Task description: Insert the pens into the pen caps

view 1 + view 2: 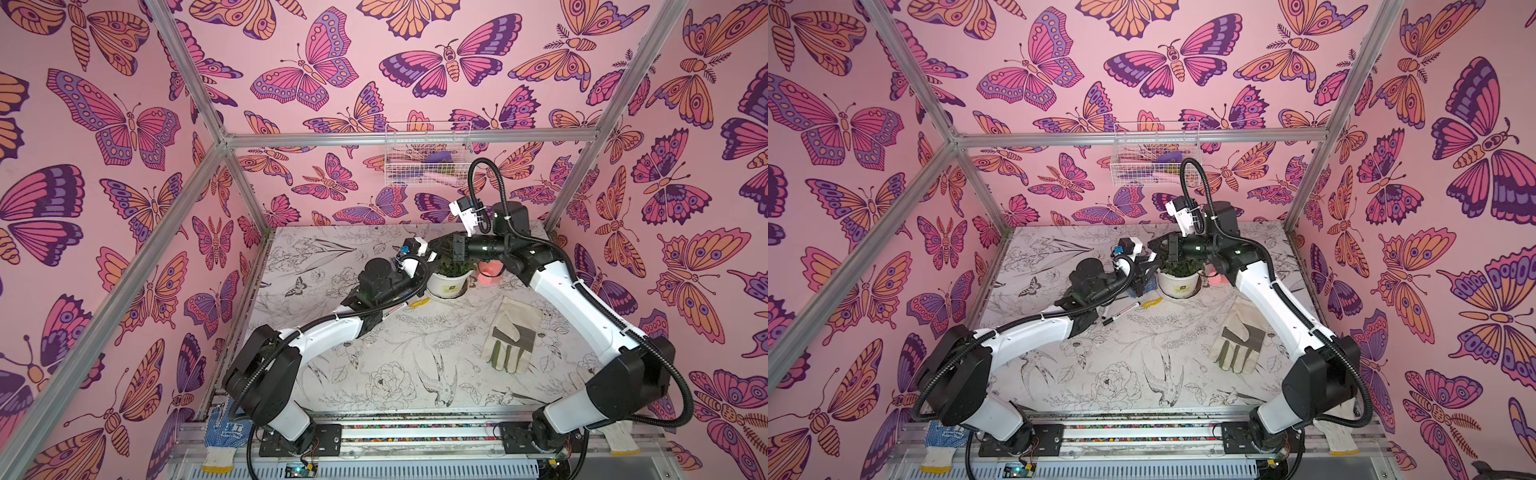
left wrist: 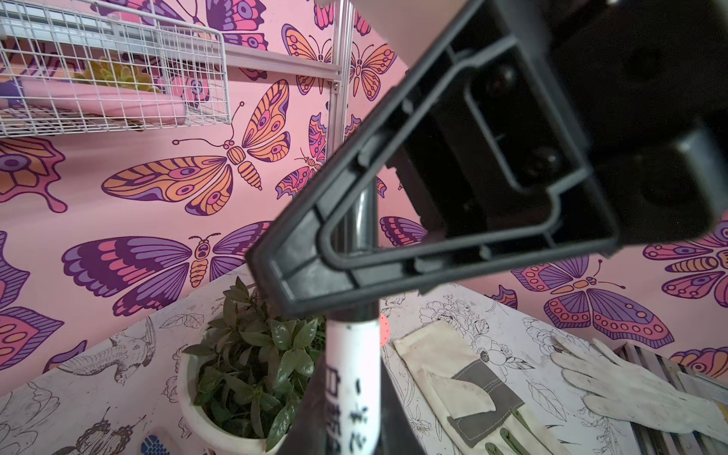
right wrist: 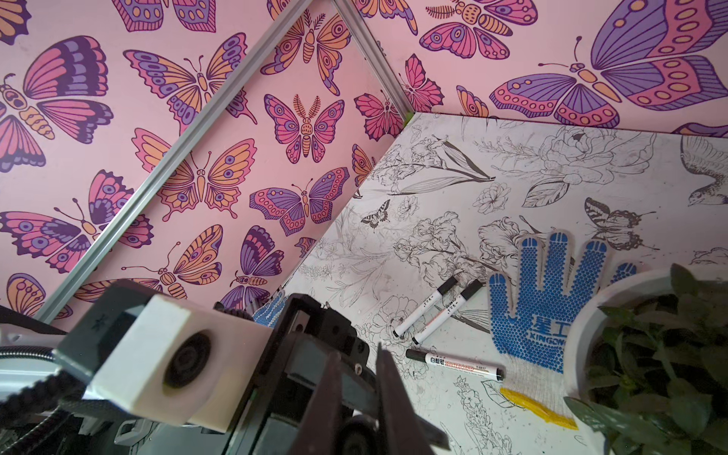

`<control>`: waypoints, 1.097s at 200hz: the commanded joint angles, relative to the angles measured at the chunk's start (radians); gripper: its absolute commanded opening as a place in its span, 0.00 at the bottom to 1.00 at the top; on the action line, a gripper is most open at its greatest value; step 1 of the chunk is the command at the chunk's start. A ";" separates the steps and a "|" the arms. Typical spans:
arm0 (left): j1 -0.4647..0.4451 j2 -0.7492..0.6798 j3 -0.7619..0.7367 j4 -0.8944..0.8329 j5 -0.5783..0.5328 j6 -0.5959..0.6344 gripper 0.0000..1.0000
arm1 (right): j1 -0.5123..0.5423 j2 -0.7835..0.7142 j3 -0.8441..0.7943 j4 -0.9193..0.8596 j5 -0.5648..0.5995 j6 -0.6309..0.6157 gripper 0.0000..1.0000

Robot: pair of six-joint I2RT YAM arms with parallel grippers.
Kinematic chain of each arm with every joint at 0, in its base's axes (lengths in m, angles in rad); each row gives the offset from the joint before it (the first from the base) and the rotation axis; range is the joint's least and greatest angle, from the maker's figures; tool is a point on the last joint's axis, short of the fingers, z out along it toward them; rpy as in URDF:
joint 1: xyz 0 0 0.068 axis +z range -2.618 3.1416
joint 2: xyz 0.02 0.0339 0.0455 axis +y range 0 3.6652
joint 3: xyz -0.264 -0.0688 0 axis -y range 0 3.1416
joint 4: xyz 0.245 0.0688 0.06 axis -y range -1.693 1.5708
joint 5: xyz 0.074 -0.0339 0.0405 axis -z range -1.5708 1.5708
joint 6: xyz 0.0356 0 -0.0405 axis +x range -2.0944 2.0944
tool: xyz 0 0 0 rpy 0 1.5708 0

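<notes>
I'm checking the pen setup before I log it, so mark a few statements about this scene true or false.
1. Three pens lie on the table. True.
2. The left gripper is open. False: it is shut on a fourth pen.
3. The pot is white. True.
4. The basket stands on the table. False: it hangs on the back wall.
5. A blue-dotted glove lies beside the pens. True.
</notes>
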 commanded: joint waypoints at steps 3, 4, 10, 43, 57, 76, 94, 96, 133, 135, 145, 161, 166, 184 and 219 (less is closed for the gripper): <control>-0.024 -0.050 0.189 0.424 0.046 0.010 0.00 | 0.138 0.095 -0.107 -0.414 -0.227 -0.024 0.00; -0.023 -0.049 0.190 0.423 0.046 0.011 0.00 | 0.139 0.096 -0.108 -0.415 -0.227 -0.024 0.00; -0.022 -0.049 0.201 0.417 0.047 0.018 0.00 | 0.140 0.096 -0.109 -0.421 -0.226 -0.029 0.00; -0.007 -0.045 0.249 0.389 0.059 0.040 0.00 | 0.145 0.094 -0.099 -0.485 -0.184 -0.077 0.00; -0.004 -0.050 0.244 0.368 0.067 0.040 0.00 | 0.142 0.084 -0.101 -0.474 -0.183 -0.072 0.00; -0.010 -0.063 0.190 0.325 0.079 0.010 0.00 | 0.119 0.066 -0.108 -0.411 -0.204 -0.025 0.00; -0.025 -0.079 0.099 0.294 0.082 -0.042 0.00 | 0.086 0.043 -0.120 -0.323 -0.239 0.041 0.00; -0.027 -0.081 0.091 0.287 0.085 -0.047 0.00 | 0.082 0.041 -0.121 -0.314 -0.243 0.047 0.00; -0.105 -0.116 -0.111 0.184 0.029 -0.046 0.00 | 0.072 -0.009 -0.135 -0.200 -0.267 0.107 0.00; -0.109 -0.115 -0.123 0.184 0.024 -0.046 0.00 | 0.072 -0.011 -0.137 -0.193 -0.267 0.110 0.00; -0.132 -0.113 -0.172 0.182 -0.010 -0.047 0.00 | 0.072 -0.024 -0.152 -0.142 -0.268 0.135 0.00; -0.159 -0.102 -0.230 0.185 -0.055 -0.052 0.00 | 0.072 -0.045 -0.172 -0.065 -0.263 0.186 0.01; -0.166 -0.098 -0.247 0.190 -0.068 -0.056 0.00 | 0.071 -0.050 -0.174 -0.047 -0.258 0.200 0.03; -0.177 -0.066 -0.292 0.217 -0.087 -0.064 0.00 | 0.069 -0.068 -0.185 0.024 -0.237 0.245 0.17; -0.181 0.016 -0.363 0.281 -0.105 -0.080 0.00 | 0.021 -0.116 -0.227 0.228 -0.186 0.390 0.54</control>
